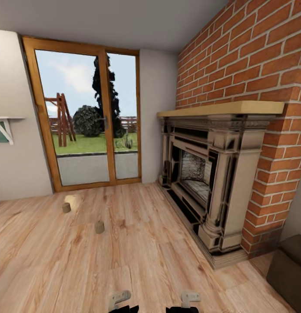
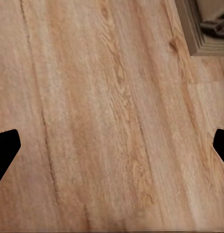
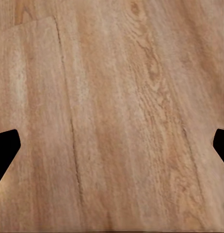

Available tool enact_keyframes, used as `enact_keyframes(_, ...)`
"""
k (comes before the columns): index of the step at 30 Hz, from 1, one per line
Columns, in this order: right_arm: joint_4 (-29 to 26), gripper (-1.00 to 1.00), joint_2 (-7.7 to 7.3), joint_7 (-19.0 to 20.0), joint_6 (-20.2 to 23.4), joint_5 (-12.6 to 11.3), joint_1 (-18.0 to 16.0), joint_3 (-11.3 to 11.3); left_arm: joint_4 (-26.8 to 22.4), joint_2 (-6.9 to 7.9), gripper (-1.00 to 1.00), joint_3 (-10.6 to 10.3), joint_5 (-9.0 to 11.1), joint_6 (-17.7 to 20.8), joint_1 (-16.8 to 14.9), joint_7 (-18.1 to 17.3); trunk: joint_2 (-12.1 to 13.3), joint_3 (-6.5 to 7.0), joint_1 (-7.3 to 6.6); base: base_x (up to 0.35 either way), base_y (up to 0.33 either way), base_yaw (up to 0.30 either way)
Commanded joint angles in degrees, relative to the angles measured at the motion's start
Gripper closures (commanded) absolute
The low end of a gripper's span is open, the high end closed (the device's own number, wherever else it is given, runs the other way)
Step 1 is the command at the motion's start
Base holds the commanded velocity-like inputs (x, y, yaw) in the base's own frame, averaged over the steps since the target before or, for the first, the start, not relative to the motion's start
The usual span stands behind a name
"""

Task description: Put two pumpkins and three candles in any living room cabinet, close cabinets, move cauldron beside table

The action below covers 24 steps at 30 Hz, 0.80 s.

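Head view alone shows two candles (image 1: 66, 208) (image 1: 99, 227); wrists, floor (image 2: 112, 116).

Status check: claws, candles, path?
Both claws, left and right, open and empty above the floor. Two candles, and, stand ahead on bare floor. Fireplace right.

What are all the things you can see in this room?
Short beige-tan cylinder candles: two, on the floor, one near the glass door, one closer to the robot.
Wooden plank floor: one, light brown.
Wood-framed glass door: one, orange-brown, far wall, garden behind it.
Stone fireplace: one, grey-cream, with a pale wooden mantel, right side.
Brick wall: one, red, behind the fireplace.
Dark brown cushioned seat: one, bottom right corner.
White shelf bracket: one, left wall.
Left gripper: black jaws apart, over the floor.
Right gripper: black jaws apart, over the floor.
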Motion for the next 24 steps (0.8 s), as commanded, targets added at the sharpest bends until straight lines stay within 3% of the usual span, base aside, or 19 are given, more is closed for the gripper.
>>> enact_keyframes(1,-0.07,-1.00,-0.04,-0.17,0.29,-0.50,-0.03,0.40,-0.12,0.03,-1.00,-0.15,0.60,0.40,0.00,-0.05,-0.03,-0.11,-0.02,-0.043,0.000,-0.253)
enact_keyframes(24,0.02,-1.00,-0.12,-0.08,0.29,-0.48,-0.03,0.35,-0.12,0.05,-1.00,-0.18,0.60,0.40,0.00,-0.01,-0.03,-1.38,-0.02,-0.003,0.000,-0.239)
